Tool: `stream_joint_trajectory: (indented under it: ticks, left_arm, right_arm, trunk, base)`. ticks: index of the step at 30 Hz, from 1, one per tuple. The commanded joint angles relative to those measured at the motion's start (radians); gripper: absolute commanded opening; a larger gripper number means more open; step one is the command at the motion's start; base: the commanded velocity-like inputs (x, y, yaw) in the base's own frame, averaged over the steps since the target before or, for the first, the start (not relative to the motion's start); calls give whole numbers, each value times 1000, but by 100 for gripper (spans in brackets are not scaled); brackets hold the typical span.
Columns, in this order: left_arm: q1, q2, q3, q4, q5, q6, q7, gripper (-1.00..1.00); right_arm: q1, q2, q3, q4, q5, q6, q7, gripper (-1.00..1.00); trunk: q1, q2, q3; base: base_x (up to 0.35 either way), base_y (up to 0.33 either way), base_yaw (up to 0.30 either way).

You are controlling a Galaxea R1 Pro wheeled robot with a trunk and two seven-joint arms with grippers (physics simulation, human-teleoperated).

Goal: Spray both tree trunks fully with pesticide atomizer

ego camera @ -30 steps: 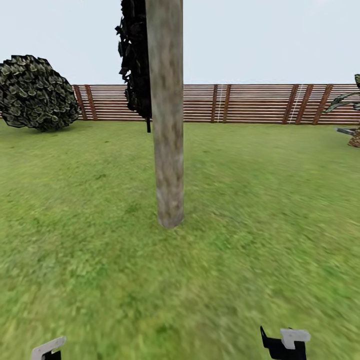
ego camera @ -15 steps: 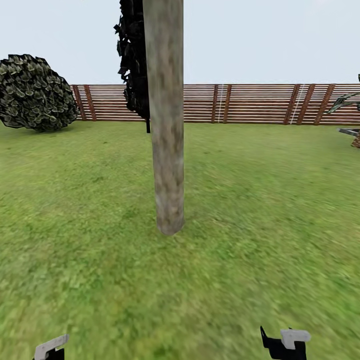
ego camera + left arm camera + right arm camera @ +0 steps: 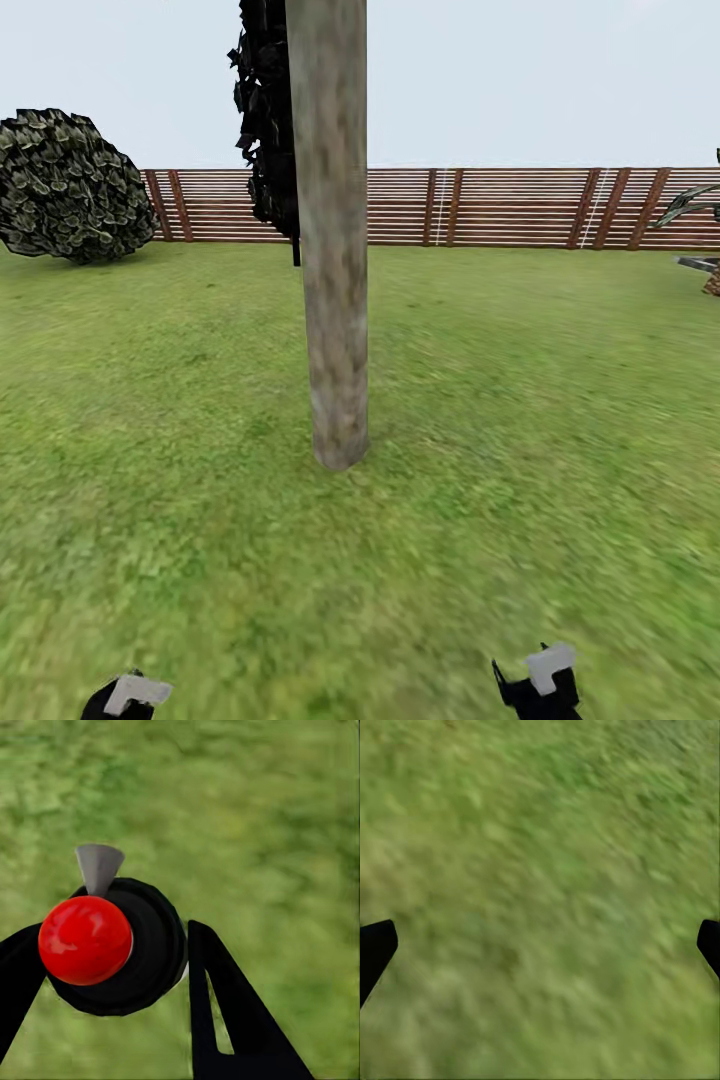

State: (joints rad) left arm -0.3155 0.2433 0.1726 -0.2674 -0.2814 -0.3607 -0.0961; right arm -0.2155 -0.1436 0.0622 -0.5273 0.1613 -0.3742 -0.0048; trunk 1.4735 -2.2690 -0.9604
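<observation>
The left hand (image 3: 112,967) grips the pesticide atomizer (image 3: 112,945) above grass (image 3: 255,817).

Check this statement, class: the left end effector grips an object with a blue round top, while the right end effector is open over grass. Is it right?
One detail is wrong: the round top is red, not blue, as the left wrist view shows. The rest stands: the left end effector grips it, and the right end effector is open over the grass.

We see rough, mottled bark on the tree trunk (image 3: 333,250), a slatted wooden fence (image 3: 480,207), and matt, blurry grass (image 3: 520,400). The atomizer (image 3: 112,945) looks plastic, with a glossy red ball on a smooth black body.
</observation>
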Motion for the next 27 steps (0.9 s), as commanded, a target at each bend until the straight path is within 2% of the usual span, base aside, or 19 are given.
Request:
stream_joint_trajectory:
  ticks: [1, 2, 4, 6, 8, 9, 11, 12, 14, 15, 17, 18, 21, 25, 27]
  left_arm:
    - [-1, 0, 4, -4, -36, 1, -40, -100]
    - [-1, 0, 4, -8, -51, 2, -59, -100]
    - [-5, 1, 4, -34, -96, 5, -136, -100]
    - [-7, 1, 4, -58, -119, 7, -195, -100]
    - [-11, 1, 4, -87, -147, 11, -276, -100]
    - [-12, 1, 4, -93, -154, 12, -296, -100]
    - [-27, 1, 3, -109, -188, 14, -373, -100]
    - [-31, 1, 4, -112, -199, 14, -391, -100]
    - [-50, 1, 4, -117, -249, 16, -457, -100]
    - [-77, -2, 5, -121, -340, 30, -543, -100]
    - [-86, -3, 5, -123, -365, 51, -565, -100]
    - [-93, -4, 4, -128, -380, 84, -587, -100]
    - [-99, -15, -7, -148, -396, 109, -613, -100]
    - [-97, -38, -8, -149, -421, 107, -623, -100]
    - [-97, -27, 1, -137, -413, 95, -614, -100]
  right_arm:
    - [-15, 0, 26, 0, 36, 1, 2, 100]
    - [-23, 0, 37, 0, 53, 1, 4, 100]
    - [-53, 1, 69, 0, 104, 3, 32, 100]
    - [-73, 2, 80, -1, 126, 4, 82, 100]
    - [-103, 2, 88, -1, 140, 4, 183, 100]
    - [-119, 2, 89, -2, 144, 5, 239, 100]
    - [-142, 2, 91, -2, 148, 5, 316, 100]
    - [-149, 2, 91, -2, 148, 5, 339, 100]
    - [-170, 2, 92, -2, 150, 6, 409, 100]
    - [-187, 5, 93, -5, 150, 6, 460, 100]
    - [-193, 10, 94, -13, 150, 6, 469, 100]
    - [-197, 19, 94, -22, 151, 6, 484, 100]
    - [-202, 35, 106, -18, 163, 12, 508, 100]
    - [-201, 58, 109, -18, 171, 11, 511, 100]
    - [-201, 58, 98, -19, 160, 11, 500, 100]
  trunk:
    - [0, 0, 0]
    - [0, 0, 0]
    - [0, 0, 0]
    - [0, 0, 0]
    - [0, 0, 0]
    - [0, 0, 0]
    - [0, 0, 0]
    - [0, 0, 0]
    - [0, 0, 0]
    - [0, 0, 0]
    - [0, 0, 0]
    - [0, 0, 0]
    - [0, 0, 0]
    - [0, 0, 0]
    - [0, 0, 0]
  base:
    - [0, 0, 0]
    - [0, 0, 0]
    - [0, 0, 0]
    - [0, 0, 0]
    - [0, 0, 0]
    - [0, 0, 0]
    - [0, 0, 0]
    - [0, 0, 0]
    - [0, 0, 0]
    - [0, 0, 0]
    - [0, 0, 0]
    - [0, 0, 0]
    - [0, 0, 0]
    - [0, 0, 0]
    - [0, 0, 0]
